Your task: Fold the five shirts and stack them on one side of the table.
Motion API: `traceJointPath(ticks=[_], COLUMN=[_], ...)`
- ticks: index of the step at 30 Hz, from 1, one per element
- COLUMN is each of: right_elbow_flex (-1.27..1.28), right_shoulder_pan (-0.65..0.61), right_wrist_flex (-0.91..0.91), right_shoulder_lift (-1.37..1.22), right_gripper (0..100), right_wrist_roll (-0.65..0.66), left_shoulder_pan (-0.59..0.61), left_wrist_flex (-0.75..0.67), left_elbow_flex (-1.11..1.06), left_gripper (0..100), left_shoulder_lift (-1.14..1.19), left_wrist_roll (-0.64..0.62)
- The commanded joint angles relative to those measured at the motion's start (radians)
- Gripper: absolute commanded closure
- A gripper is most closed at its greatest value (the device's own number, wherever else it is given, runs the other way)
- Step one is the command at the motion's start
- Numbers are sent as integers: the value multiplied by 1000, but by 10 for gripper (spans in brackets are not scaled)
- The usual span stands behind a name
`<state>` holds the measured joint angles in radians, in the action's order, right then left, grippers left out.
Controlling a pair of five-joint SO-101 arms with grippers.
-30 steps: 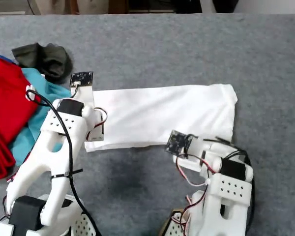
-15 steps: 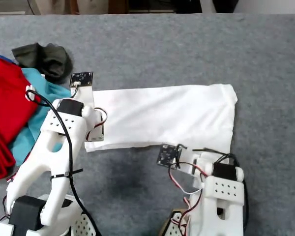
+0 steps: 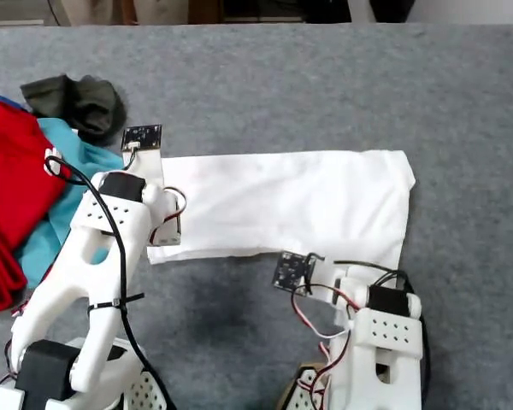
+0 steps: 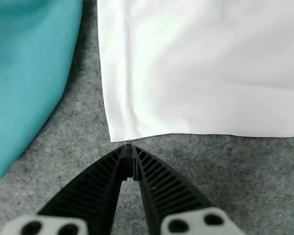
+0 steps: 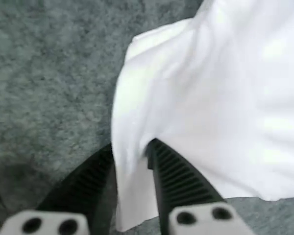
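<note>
- A white shirt (image 3: 282, 201) lies flat in the middle of the table (image 3: 325, 85).
- The left tool (image 4: 132, 152), tips together, sits at its near corner.
- The right tool (image 5: 133, 156) is clamped on its edge.

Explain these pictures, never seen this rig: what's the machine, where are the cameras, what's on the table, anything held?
Two small white robot arms sit side by side at a grey table. The high view looks down from a fixed camera. Each wrist view comes from a camera on one arm, looking along that arm's tool.

On the table lies a white shirt, spread out long. At one side is a pile: a red shirt, a teal shirt and a dark garment.

The left tool is shut, its tips right at a corner of the white shirt. Whether it pinches the hem is unclear. The right tool is shut on a fold of the white shirt near its other end.
</note>
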<state>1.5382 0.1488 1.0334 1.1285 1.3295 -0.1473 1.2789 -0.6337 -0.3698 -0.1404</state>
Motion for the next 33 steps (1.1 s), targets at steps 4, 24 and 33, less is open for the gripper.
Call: traceJointPath(ticks=[4, 24, 33], right_elbow_flex=[4, -346, -863], right_shoulder_pan=[-10, 13, 19], right_wrist_flex=[-95, 44, 23], right_shoulder_lift=[2, -150, -757], right_gripper=[954, 997, 997], right_wrist_roll=[6, 12, 6], left_shoulder_pan=[11, 11, 8], left_wrist_flex=[9, 8, 6], left_elbow_flex=[21, 23, 23], left_gripper=[981, 981, 981], left_shoulder_lift=[-24, -24, -24], left_wrist_roll=[6, 6, 6])
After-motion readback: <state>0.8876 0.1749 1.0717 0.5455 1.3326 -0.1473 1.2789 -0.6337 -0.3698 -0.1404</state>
